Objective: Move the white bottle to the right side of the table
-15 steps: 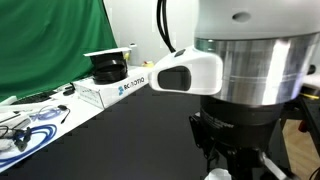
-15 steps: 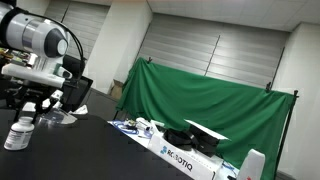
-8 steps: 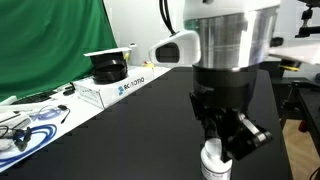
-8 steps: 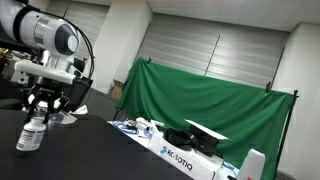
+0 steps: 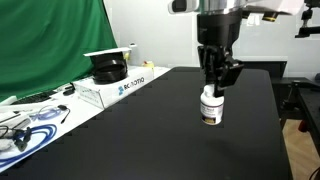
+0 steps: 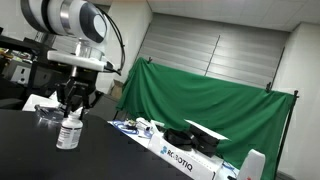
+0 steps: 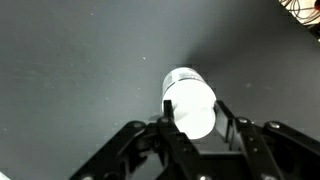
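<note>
**White bottle** [image 5: 211, 106] [image 6: 68, 133] [image 7: 188, 101]: held in the air above the open black counter [image 5: 130, 140] [image 6: 110, 165], well apart from the cluttered edge. The jaws come down from above and are clamped on the bottle's cap end, one finger on each side, as the wrist view shows.

**Step in hand (judged):** carrying the bottle toward the right side of the counter.
- Grip firmly and level so the narrow bottle remains vertical.
- Travel low, with the base just free of the surface.
- Set the bottle down flat before parting the jaws. Releasing it while tilted would likely topple it.

**Writing:** the bottle bears a dark label band low on its body, with print too small to read. At the counter's edge a white box [image 5: 118, 90] [image 6: 186, 155] carries the black word "ROBOTIQ". Behind it hangs a green cloth [image 5: 50, 40] [image 6: 200, 100] with no writing on it.
</note>
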Available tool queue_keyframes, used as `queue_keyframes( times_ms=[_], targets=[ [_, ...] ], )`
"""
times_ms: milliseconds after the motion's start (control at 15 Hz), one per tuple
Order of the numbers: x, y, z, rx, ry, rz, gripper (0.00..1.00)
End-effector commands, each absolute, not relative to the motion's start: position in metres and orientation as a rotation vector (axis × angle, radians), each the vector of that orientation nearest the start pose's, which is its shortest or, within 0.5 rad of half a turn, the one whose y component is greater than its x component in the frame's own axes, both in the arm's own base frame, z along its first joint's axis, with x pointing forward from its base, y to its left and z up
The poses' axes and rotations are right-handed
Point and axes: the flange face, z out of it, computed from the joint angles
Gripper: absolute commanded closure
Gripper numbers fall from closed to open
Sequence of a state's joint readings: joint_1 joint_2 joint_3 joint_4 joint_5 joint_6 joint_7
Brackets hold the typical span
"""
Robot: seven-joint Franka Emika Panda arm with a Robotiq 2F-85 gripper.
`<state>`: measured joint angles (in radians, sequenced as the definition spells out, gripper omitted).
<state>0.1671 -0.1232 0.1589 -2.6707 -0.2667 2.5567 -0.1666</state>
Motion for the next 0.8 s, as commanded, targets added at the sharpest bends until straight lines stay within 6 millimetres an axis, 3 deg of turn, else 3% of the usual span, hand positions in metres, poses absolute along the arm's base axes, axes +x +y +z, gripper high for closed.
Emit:
queue_keyframes(
  times_ms=[0,467,667,733],
  targets=[
    [0.389,0.071,0.307,-3.170,-1.043,-0.020,0.81],
    [0.414,-0.064,0.339,-3.162,-0.925,0.082,0.81],
    [0.424,-0.092,0.349,-3.124,-0.902,0.124,0.81],
    [0.412,-0.082,0.341,-3.150,-0.904,0.088,0.56]
  ],
)
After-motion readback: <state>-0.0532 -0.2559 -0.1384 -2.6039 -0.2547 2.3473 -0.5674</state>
